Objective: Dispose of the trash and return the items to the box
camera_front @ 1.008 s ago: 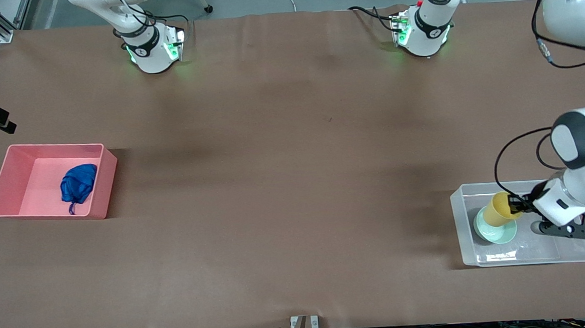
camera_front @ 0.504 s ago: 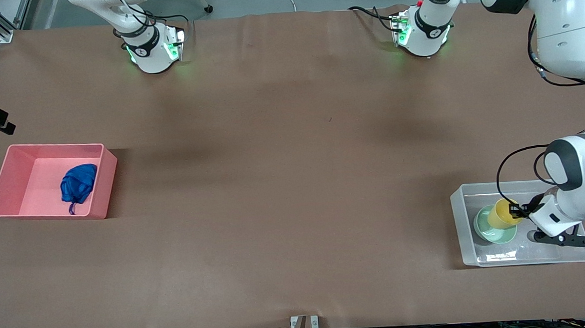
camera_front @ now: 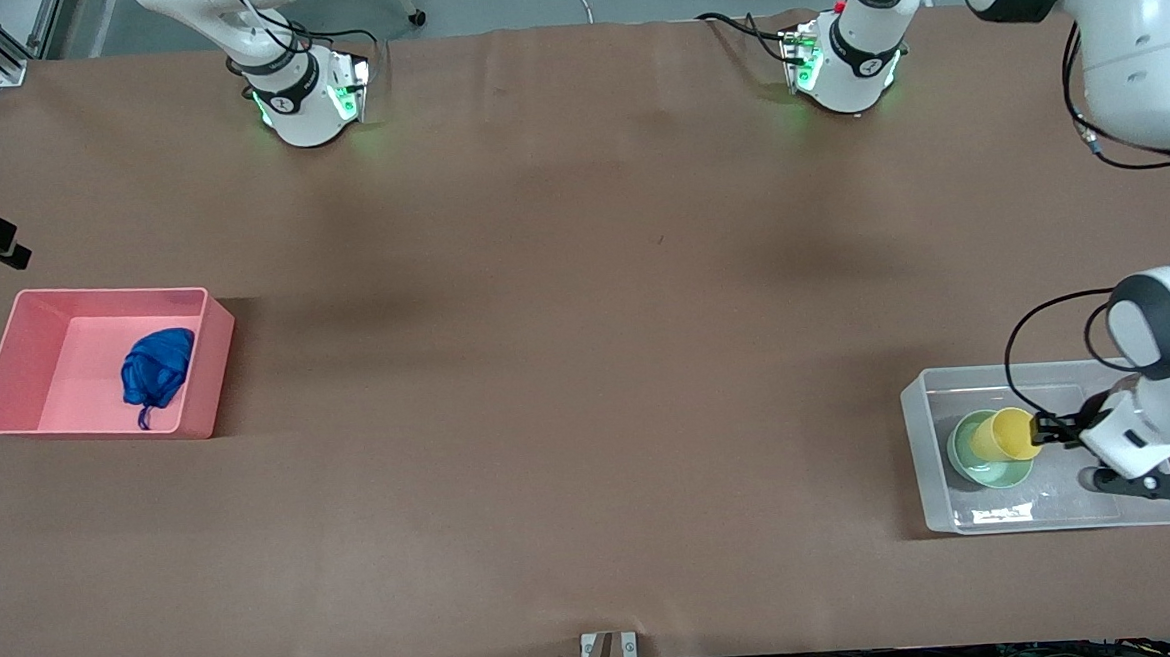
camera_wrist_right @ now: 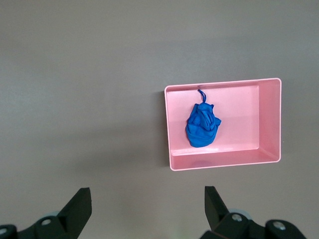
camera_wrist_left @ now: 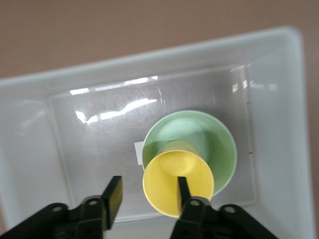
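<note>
We are at the last step, we think: putting the yellow cup (camera_front: 1006, 435) into the clear box (camera_front: 1155, 511) at the left arm's end of the table; the blue trash (camera_front: 155, 373) already lies in the pink bin (camera_front: 5, 344) at the right arm's end. The left gripper (camera_front: 1043, 432) is down in the box; its fingers (camera_wrist_left: 183, 189) are partly open, one inside the cup and one outside, so they sit around the wall and do not squeeze it. The cup leans in the green bowl (camera_front: 983, 468). Next we should lift straight up so we don't knock the cup. A second ago the cup was higher and the gripper held it; now it is lower, in the bowl. The right gripper (camera_wrist_right: 147, 206) waits up high, wide open, holding nothing.
</note>
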Robot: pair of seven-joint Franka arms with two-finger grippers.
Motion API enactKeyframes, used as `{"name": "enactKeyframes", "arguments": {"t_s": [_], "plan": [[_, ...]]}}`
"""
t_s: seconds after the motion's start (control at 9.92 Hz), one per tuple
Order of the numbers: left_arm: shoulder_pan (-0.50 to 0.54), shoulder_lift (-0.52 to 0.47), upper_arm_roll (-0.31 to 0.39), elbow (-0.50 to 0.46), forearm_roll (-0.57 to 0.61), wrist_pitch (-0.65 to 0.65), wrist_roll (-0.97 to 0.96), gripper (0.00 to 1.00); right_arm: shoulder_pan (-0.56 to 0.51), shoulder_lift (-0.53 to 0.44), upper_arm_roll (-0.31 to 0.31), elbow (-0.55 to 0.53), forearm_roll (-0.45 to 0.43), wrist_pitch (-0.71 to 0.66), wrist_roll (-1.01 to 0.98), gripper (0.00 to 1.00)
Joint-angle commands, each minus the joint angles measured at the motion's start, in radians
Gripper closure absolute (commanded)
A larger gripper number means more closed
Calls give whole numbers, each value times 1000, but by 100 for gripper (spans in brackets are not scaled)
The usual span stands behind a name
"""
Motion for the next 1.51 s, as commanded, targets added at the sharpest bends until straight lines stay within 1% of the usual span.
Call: {"name": "enactKeyframes", "arguments": {"t_s": [0.0, 0.2, 0.4, 0.5, 0.61, 0.71, 0.81, 0.91, 1.11, 1.21, 1.31, 1.41], "plan": [[-11, -143, -2, -85, -9, -33, -7, 0, -15, -8, 12, -1, 3, -4, -1, 0], [-31, -318, 0, -218, 2, -29, -36, 0, -15, -8, 12, -1, 1, -7, -1, 0], [-38, -535, -9, -425, 6, -29, -96, 0, -16, -8, 12, -1, 0, -7, -1, 0], [-35, -636, -28, -513, 6, -29, -114, 1, -16, -8, 12, -1, 0, -5, -1, 0], [-34, -703, -43, -547, 6, -54, -196, 2, -16, -8, 12, -1, 0, -7, -1, 0], [-34, -722, -66, -526, 8, -149, -234, 0, -16, -8, 12, -1, 0, -7, -1, 0], [-29, -722, -84, -471, 23, -233, -258, 0, -16, -8, 12, -1, 0, -5, -1, 0], [-28, -711, -97, -392, 25, -325, -281, 0, -16, -8, 12, -1, 0, -7, -1, 0], [-34, -681, -123, -277, 57, -402, -324, 0, -16, -8, 12, -1, 0, -7, -1, 0], [-35, -673, -129, -247, 80, -433, -323, 0, -16, -8, 12, -1, 0, -7, -1, 0], [-35, -679, -128, -242, 80, -453, -326, 0, -16, -8, 12, -1, 0, -7, -1, 0], [-37, -691, -129, -259, 82, -497, -331, 0, -16, -8, 12, -1, 1, -7, -1, 0]]}}
